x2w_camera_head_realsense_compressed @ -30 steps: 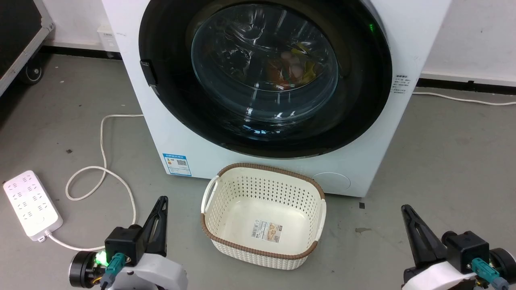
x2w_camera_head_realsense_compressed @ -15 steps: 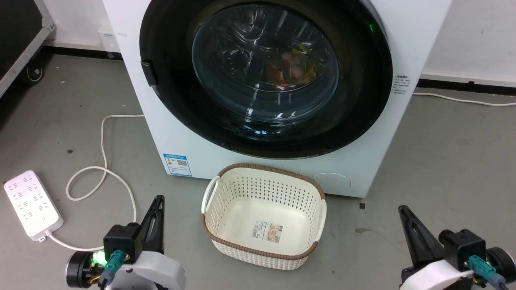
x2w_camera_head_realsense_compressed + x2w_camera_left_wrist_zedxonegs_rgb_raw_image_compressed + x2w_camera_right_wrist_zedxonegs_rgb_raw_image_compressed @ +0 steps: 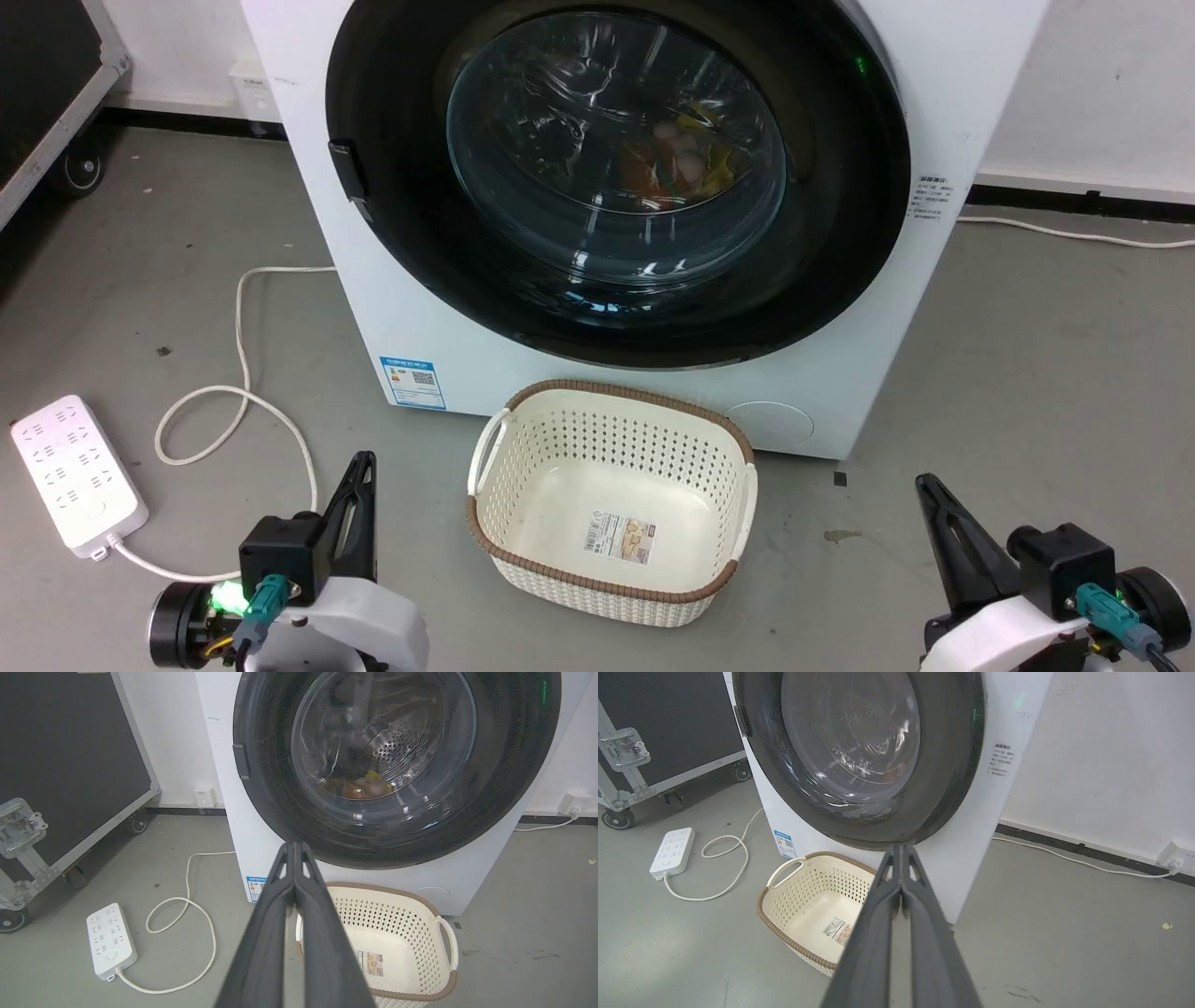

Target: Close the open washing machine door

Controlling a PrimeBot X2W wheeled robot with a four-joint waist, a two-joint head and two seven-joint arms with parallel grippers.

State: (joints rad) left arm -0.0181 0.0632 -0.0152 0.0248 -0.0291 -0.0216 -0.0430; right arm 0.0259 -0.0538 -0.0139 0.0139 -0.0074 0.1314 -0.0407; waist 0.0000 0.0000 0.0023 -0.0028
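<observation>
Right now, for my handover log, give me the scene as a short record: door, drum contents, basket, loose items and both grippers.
door: washing machine door lies flush on the white machine, looks shut
drum contents: coloured laundry seen through the door
basket: cream basket on the floor before the machine, empty but for a label
loose items: white power strip on the robot's left
left arm: left gripper shut, holding nothing, apart from the door
right arm: right gripper shut, holding nothing, apart from the door
</observation>
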